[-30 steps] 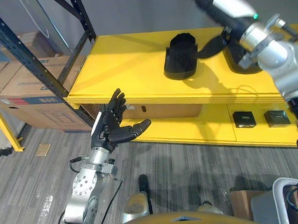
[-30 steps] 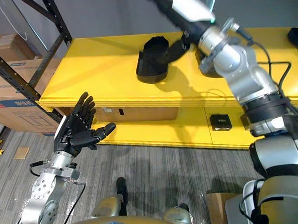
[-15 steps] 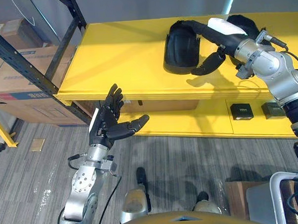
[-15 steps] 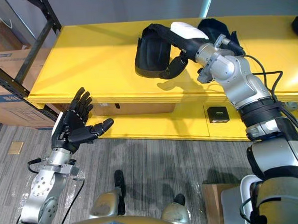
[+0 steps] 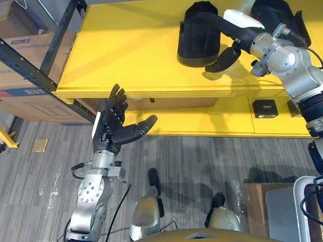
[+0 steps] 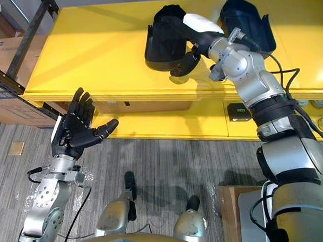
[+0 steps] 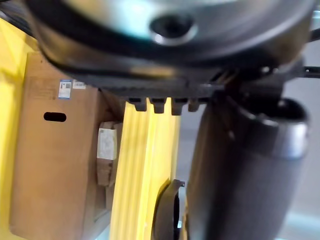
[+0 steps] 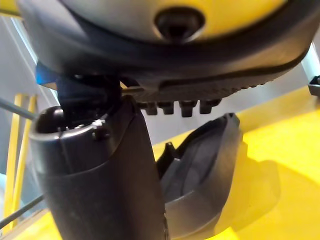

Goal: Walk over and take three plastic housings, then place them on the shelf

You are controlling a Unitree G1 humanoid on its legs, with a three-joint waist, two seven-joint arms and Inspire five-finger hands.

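Housings: two black plastic housings on the yellow shelf top (image 5: 130,46), both toward its far right part, standing side by side with a gap between
Left housing (image 5: 196,43): upright, open side up, right hand laid across its top and right flank
Right housing (image 5: 275,11): just right of the first, partly behind the right forearm, untouched
Right hand (image 5: 230,29): reached out over the shelf onto the left housing; thumb (image 5: 220,59) sticking out on the near side, clear of the housing wall; grip cannot be told, dark hand against dark plastic
Right wrist view: thumb close up, housing (image 8: 200,175) past it, resting on yellow surface
Left hand (image 5: 110,132): held up in front of the shelf's near left edge, palm facing right, fingers straight and spread, thumb pointing right, holding nothing
Lower ledge: yellow, under the shelf top, small black box (image 5: 265,108) on it at right
Rack: black metal beam (image 5: 23,60) slanting at far left
Cardboard boxes (image 5: 18,74): stacked behind the rack, left of the shelf
Floor (image 5: 207,162): grey planks
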